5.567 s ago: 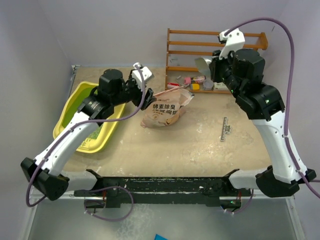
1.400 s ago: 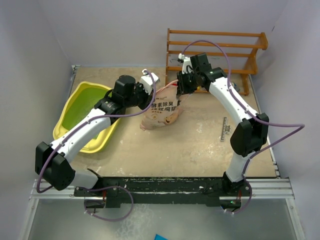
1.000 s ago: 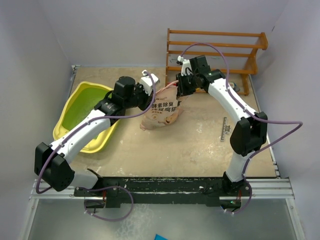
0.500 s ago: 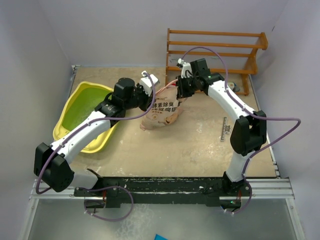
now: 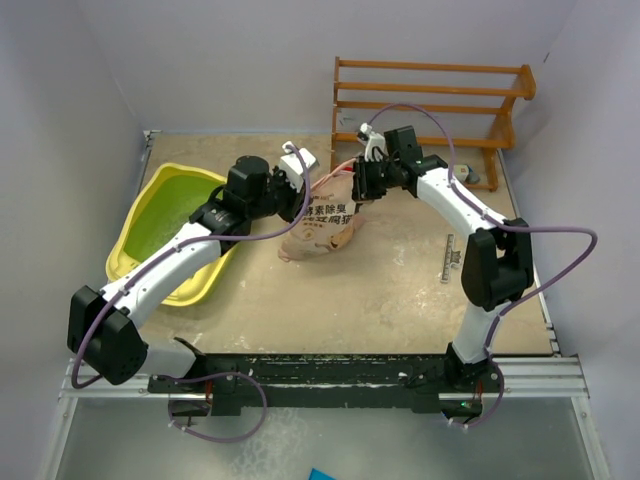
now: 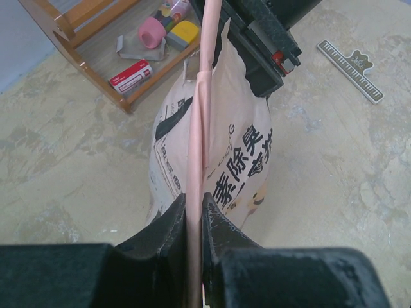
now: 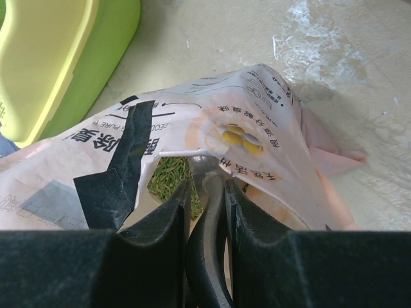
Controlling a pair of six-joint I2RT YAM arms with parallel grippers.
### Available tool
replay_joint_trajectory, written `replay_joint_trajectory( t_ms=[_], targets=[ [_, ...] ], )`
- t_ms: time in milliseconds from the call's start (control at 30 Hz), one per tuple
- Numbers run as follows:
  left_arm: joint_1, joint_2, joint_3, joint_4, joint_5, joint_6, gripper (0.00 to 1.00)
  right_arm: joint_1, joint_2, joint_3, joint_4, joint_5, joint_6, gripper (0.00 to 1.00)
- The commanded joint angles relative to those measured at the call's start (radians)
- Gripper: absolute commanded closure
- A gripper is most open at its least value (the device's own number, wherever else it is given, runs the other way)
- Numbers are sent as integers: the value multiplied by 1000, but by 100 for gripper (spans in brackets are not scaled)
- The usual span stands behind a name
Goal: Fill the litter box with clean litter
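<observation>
1. The litter box (image 5: 125,240) sits at the left of the bench (image 5: 400,290), beside the bag (image 5: 325,222).
2. Clean litter (image 7: 170,176) shows inside the bag's torn mouth.
3. The left pincer (image 6: 194,199) is narrow, pinching the bag's upper seam.
4. The right pincer (image 7: 205,186) grips a metal scoop (image 7: 204,168), with its tip at the bag's mouth.

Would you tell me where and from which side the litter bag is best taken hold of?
Take the bag by the pink rim of its mouth, from the litter box side, one finger on each face. The rim is a thin fold; the body bulges too wide to pinch. The left tool sits there; the right tool, with the scoop, fills the rack side.
</observation>
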Motion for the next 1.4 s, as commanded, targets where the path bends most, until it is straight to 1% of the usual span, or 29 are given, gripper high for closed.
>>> replay_joint_trajectory(
  t_ms=[0, 400, 600, 733, 867, 1367],
  targets=[
    [-7, -46, -9, 69, 15, -23, 84, 44, 40, -64, -29, -176, 93, 100],
    [-7, -56, -33, 64, 4, -23, 83, -4, 9, -106, 119, -327, 240, 100],
    [-7, -57, -38, 64, 1, -24, 82, -31, 1, -134, 235, -422, 339, 100],
    [-7, -63, -44, 63, 2, -27, 82, -44, -1, -170, 368, -473, 436, 100],
    [-7, -72, -48, 61, -1, -29, 82, -50, -12, -211, 519, -514, 572, 100],
    [-7, -91, -49, 50, -11, -22, 82, -91, -32, -320, 921, -567, 904, 100]
  ],
)
